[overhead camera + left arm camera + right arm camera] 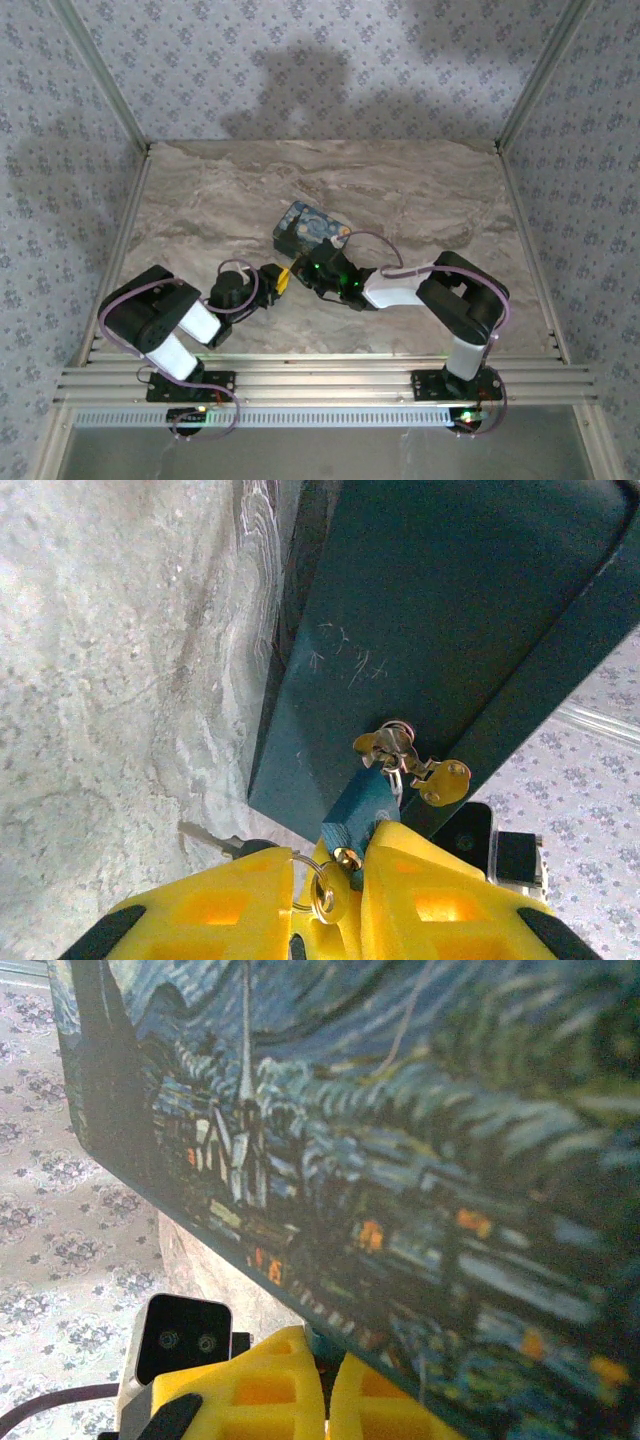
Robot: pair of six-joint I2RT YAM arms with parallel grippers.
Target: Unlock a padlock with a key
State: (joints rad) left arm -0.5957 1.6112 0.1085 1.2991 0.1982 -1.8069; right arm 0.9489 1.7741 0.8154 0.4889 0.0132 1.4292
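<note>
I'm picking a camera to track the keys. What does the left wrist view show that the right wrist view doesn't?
Left wrist adds: brass keys at a small blue block between the left gripper's yellow fingers, against the blue rectangular box's plain dark face. Right wrist adds: that box's night-sky painting above the shut right gripper. Shared: box, grey marble table, patterned wall.

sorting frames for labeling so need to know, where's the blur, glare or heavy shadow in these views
Top external: dim, even light, soft shadows on the back wall. Left wrist: the table is washed out by bright light, while the dark side of the blue box is sharp enough to show scratches. Right wrist: its painted face sits close and looks soft, blurrier toward the right.
</note>
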